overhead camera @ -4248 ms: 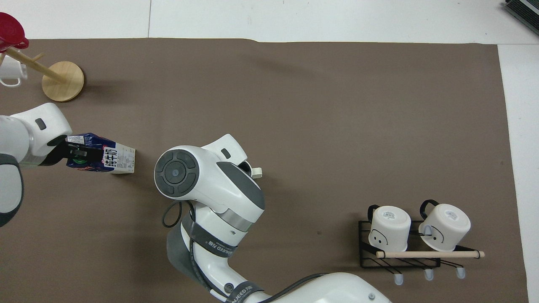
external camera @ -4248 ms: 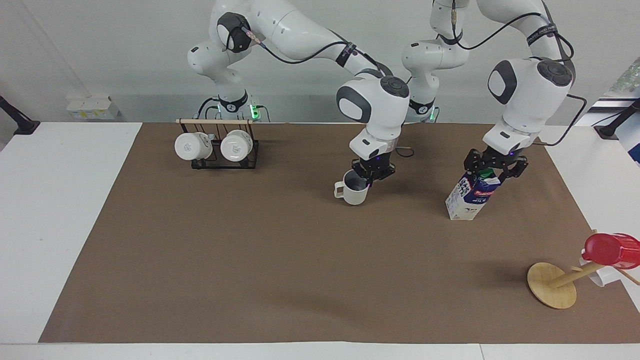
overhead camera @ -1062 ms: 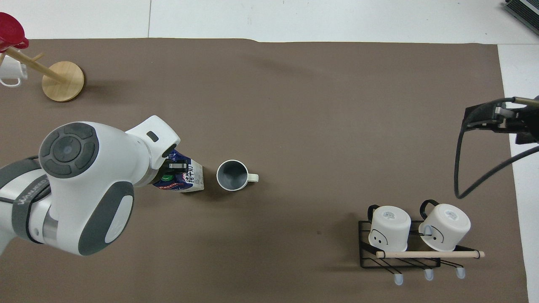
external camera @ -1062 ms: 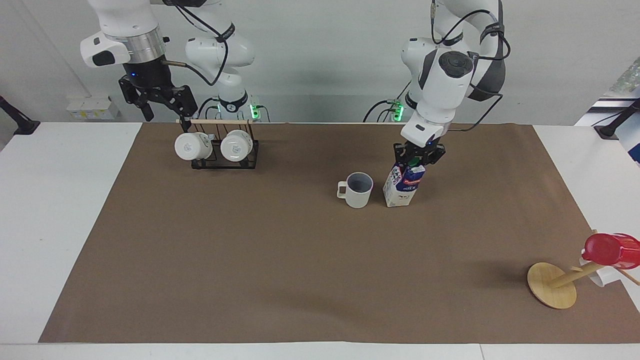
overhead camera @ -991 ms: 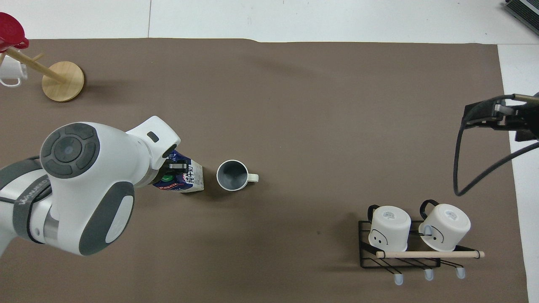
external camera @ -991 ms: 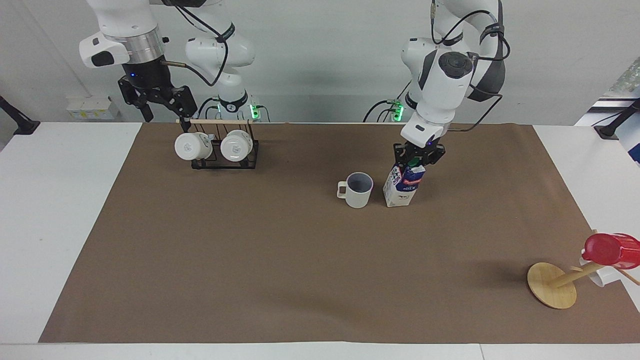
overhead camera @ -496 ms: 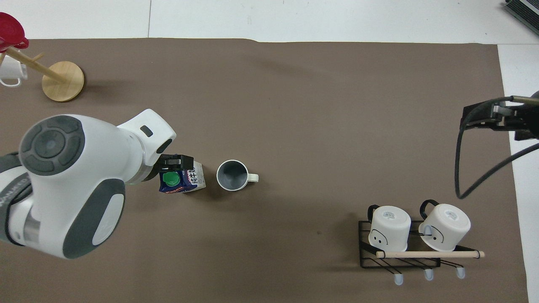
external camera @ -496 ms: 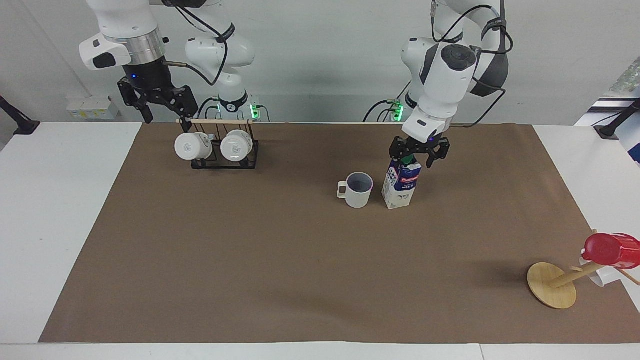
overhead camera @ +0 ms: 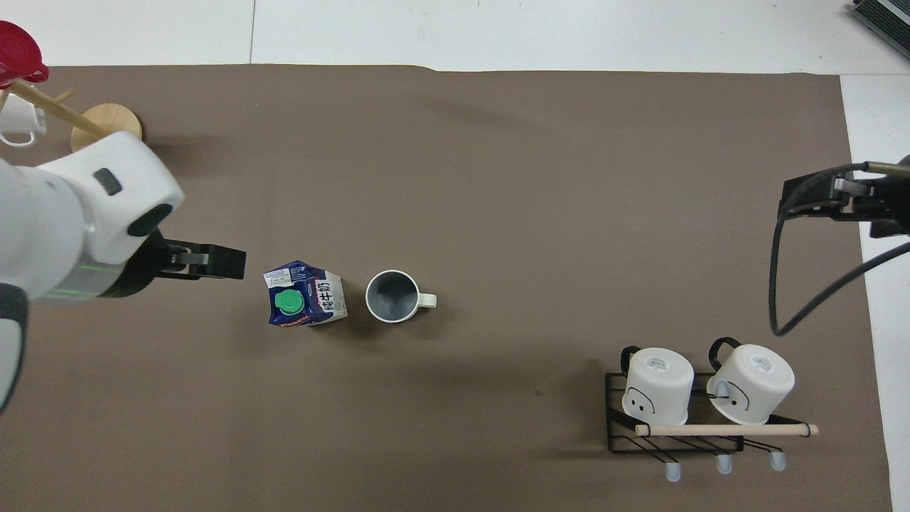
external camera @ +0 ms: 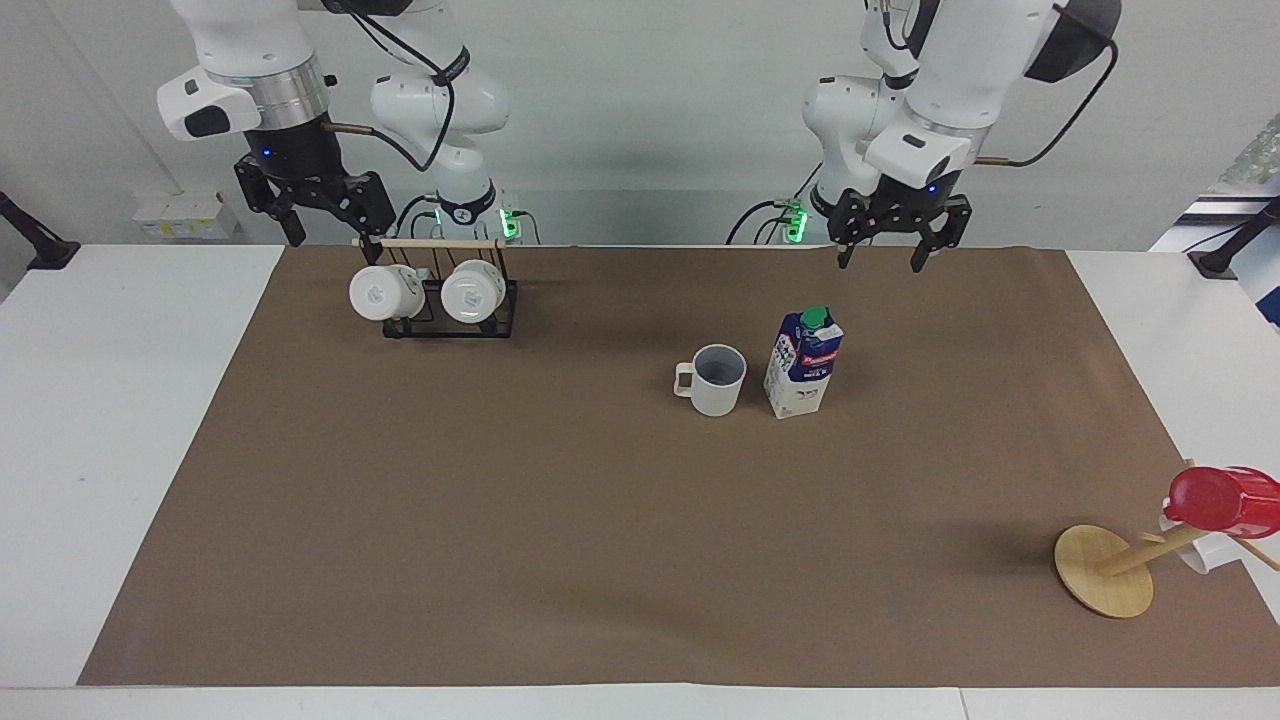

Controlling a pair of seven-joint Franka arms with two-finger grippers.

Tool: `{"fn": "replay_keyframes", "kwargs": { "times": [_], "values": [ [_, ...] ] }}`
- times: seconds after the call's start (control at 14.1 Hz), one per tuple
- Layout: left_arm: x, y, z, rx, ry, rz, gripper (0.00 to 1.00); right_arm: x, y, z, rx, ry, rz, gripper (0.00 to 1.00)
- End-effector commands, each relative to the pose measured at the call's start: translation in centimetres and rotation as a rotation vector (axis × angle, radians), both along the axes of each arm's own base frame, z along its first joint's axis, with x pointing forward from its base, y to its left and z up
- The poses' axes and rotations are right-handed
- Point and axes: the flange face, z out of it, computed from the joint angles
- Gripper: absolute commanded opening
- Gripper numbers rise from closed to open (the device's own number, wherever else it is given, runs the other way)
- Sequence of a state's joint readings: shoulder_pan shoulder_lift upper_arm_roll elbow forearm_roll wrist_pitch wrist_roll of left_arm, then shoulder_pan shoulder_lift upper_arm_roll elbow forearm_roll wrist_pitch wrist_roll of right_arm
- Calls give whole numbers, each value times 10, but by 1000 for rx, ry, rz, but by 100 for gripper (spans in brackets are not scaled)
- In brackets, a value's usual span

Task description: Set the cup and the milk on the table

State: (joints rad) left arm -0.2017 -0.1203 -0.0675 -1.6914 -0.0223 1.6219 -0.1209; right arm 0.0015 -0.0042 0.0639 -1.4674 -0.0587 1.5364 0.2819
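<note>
The cup point(external camera: 718, 380), an off-white mug with a grey-blue inside, stands upright on the brown sheet point(external camera: 500, 520) of the table point(external camera: 120, 400); it also shows in the overhead view point(overhead camera: 391, 296). The milk point(external camera: 803, 362), a blue and white carton with a green cap, stands upright beside it toward the left arm's end, apart from it point(overhead camera: 306, 295). My left gripper point(external camera: 880, 262) is open and empty, raised well above the milk point(overhead camera: 213, 262). My right gripper point(external camera: 335, 232) is open and empty, raised above the mug rack; the arm waits.
A black wire rack point(external camera: 435, 310) with two white mugs stands near the robots at the right arm's end point(overhead camera: 675, 427). An upright wooden stand point(external camera: 1105, 570) with a red cup point(external camera: 1220, 500) sits farthest from the robots at the left arm's end.
My left gripper has opened, let go of the milk, and risen away toward its own base. The milk now stands upright alone. The cup has hardly moved; the right arm has let go of it and risen away.
</note>
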Motion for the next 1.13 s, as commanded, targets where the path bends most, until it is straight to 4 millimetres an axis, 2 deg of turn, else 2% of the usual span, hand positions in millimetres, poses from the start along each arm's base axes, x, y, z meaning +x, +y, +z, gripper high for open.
{"fn": "replay_keyframes", "kwargs": {
  "times": [0.0,0.14,1.06],
  "values": [
    [3,40,13,18,18,-36,100,1,-4,2,22,10,14,100],
    [4,59,16,18,22,-12,100,1,-4,2,22,10,14,100],
    [-2,63,22,40,15,0,100,1,-4,2,22,10,14,100]
  ]
}}
